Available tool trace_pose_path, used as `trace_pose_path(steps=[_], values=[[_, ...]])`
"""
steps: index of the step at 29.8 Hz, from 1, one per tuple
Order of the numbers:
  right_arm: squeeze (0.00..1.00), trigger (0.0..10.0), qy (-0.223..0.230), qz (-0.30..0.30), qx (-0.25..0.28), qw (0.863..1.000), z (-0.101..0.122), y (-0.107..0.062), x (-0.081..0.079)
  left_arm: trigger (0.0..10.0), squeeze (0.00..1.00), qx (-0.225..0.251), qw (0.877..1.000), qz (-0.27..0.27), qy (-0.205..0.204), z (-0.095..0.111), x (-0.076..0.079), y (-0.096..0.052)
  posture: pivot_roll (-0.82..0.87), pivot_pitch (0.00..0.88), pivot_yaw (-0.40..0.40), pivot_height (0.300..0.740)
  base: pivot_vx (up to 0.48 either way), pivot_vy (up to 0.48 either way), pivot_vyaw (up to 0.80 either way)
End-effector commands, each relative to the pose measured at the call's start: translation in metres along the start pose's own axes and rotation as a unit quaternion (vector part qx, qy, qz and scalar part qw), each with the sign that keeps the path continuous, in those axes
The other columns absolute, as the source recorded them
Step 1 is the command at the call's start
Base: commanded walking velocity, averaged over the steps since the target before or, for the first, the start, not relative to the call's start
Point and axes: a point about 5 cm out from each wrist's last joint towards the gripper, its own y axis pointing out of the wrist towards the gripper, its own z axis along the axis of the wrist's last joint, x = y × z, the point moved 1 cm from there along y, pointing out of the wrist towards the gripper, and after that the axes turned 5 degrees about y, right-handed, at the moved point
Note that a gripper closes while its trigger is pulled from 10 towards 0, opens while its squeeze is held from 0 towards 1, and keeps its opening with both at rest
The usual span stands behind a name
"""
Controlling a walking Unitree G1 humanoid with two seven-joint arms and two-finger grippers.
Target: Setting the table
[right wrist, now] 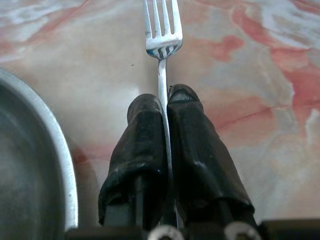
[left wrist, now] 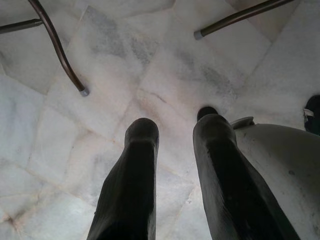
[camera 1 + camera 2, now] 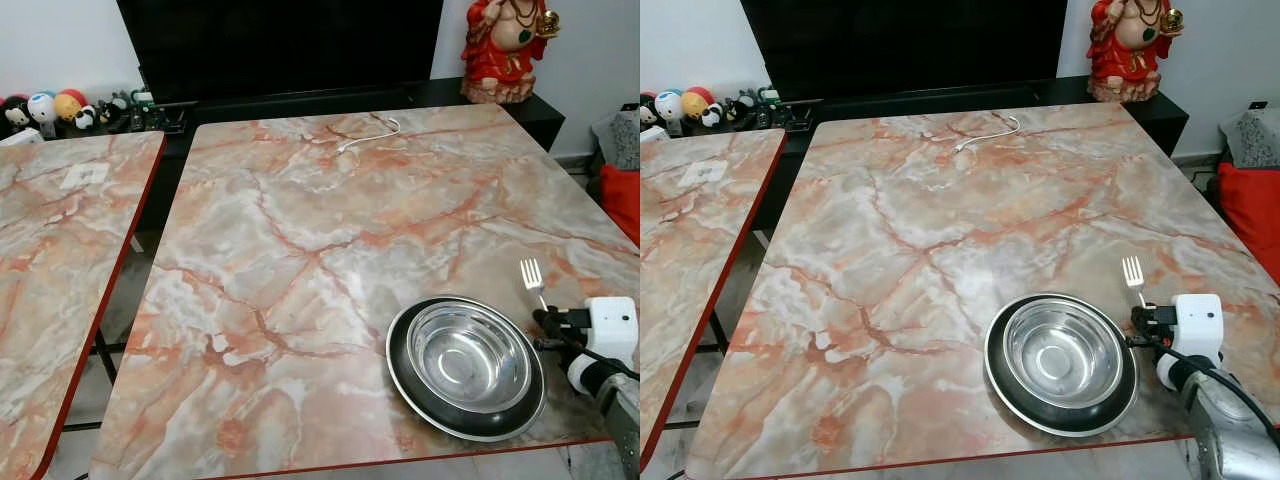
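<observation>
A steel bowl (image 3: 468, 355) sits inside a dark plate (image 3: 415, 385) near the front right corner of the marble table (image 3: 300, 250). My right gripper (image 1: 164, 102) is shut on the handle of a silver fork (image 1: 162, 30), whose tines point away from me. The fork (image 3: 531, 277) is held low over the table just right of the plate. In the eye views the right gripper (image 3: 548, 318) shows beside the plate's right rim. My left gripper (image 2: 175, 130) hangs open above the tiled floor.
A second marble table (image 3: 60, 260) stands to the left across a narrow gap. A white cable (image 3: 368, 133) lies at the far edge of the main table. A red figurine (image 3: 503, 45) and small toys (image 3: 60, 108) stand on the dark cabinet behind. Chair legs (image 2: 60, 47) cross the floor.
</observation>
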Motion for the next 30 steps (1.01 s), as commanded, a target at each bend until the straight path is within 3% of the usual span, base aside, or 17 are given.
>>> trace_pose_path(steps=[1,4,5,6,7,8,14,16,17,18,20,21,22,29,30], values=[[0.00,10.0,0.000,-0.001,-0.012,1.000,-0.0053,0.0011,-0.0005,10.0,0.00,-0.010,1.000,0.002,0.005,-0.0052,-0.0034,-0.0015,-0.12,0.042,0.069,0.740,0.000,0.000,0.00],[0.05,10.0,0.005,0.002,-0.016,1.000,-0.0080,0.0022,-0.0018,10.0,0.00,-0.010,1.000,0.002,0.005,-0.0054,-0.0035,-0.0016,-0.12,0.043,0.070,0.740,0.000,0.000,0.00],[0.14,10.0,0.004,0.002,-0.020,1.000,-0.0095,0.0024,-0.0022,10.0,0.00,-0.010,1.000,0.002,0.005,-0.0055,-0.0033,-0.0016,-0.12,0.042,0.068,0.740,0.000,0.000,0.00],[0.14,10.0,0.003,0.002,-0.022,1.000,-0.0099,0.0024,-0.0023,10.0,0.00,-0.010,1.000,0.002,0.006,-0.0055,-0.0033,-0.0016,-0.12,0.042,0.068,0.740,0.000,0.000,0.00],[0.31,10.0,0.003,0.001,-0.023,1.000,-0.0106,0.0024,-0.0020,10.0,0.00,-0.011,1.000,0.002,0.005,-0.0055,-0.0034,-0.0016,-0.12,0.043,0.069,0.740,0.000,0.000,0.00],[0.35,10.0,0.004,0.000,-0.024,1.000,-0.0111,0.0025,-0.0015,10.0,0.00,-0.011,1.000,0.002,0.005,-0.0056,-0.0035,-0.0016,-0.12,0.042,0.069,0.740,0.000,0.000,0.00],[0.29,10.0,-0.002,-0.005,-0.026,1.000,-0.0121,0.0032,0.0004,10.0,0.00,-0.011,1.000,0.002,0.005,-0.0057,-0.0036,-0.0017,-0.12,0.043,0.068,0.740,0.000,0.000,0.00],[0.36,10.0,-0.006,-0.008,-0.026,1.000,-0.0120,0.0035,0.0012,10.0,0.00,-0.011,1.000,0.002,0.006,-0.0057,-0.0037,-0.0017,-0.12,0.043,0.069,0.740,0.000,0.000,0.00],[0.48,10.0,-0.010,-0.009,-0.026,1.000,-0.0116,0.0037,0.0017,10.0,0.00,-0.011,1.000,0.002,0.006,-0.0057,-0.0037,-0.0017,-0.12,0.043,0.069,0.740,0.000,0.000,0.00],[0.50,10.0,-0.013,-0.012,-0.024,1.000,-0.0108,0.0041,0.0024,10.0,0.00,-0.011,1.000,0.002,0.006,-0.0058,-0.0038,-0.0017,-0.12,0.042,0.069,0.740,0.000,0.000,0.00],[0.50,10.0,-0.012,-0.015,-0.023,1.000,-0.0103,0.0043,0.0030,10.0,0.00,-0.011,1.000,0.002,0.006,-0.0058,-0.0039,-0.0018,-0.12,0.042,0.069,0.740,0.000,0.000,0.00],[0.40,10.0,-0.014,-0.019,-0.021,0.999,-0.0093,0.0044,0.0038,10.0,0.00,-0.011,1.000,0.003,0.006,-0.0059,-0.0040,-0.0018,-0.12,0.042,0.070,0.740,0.000,0.000,0.00],[0.00,10.0,-0.015,-0.023,-0.018,0.999,-0.0080,0.0046,0.0048,10.0,0.00,-0.011,1.000,0.003,0.006,-0.0060,-0.0041,-0.0018,-0.12,0.042,0.070,0.740,0.000,0.000,0.00],[0.00,10.0,-0.009,-0.026,-0.009,1.000,-0.0042,0.0058,0.0059,10.0,0.00,-0.011,1.000,0.003,0.006,-0.0059,-0.0042,-0.0018,-0.12,0.042,0.069,0.740,0.000,0.000,0.00],[0.20,10.0,-0.011,-0.026,-0.011,1.000,-0.0047,0.0059,0.0054,10.0,0.00,-0.011,1.000,0.003,0.006,-0.0058,-0.0041,-0.0018,-0.12,0.041,0.069,0.740,0.000,0.000,0.00]])
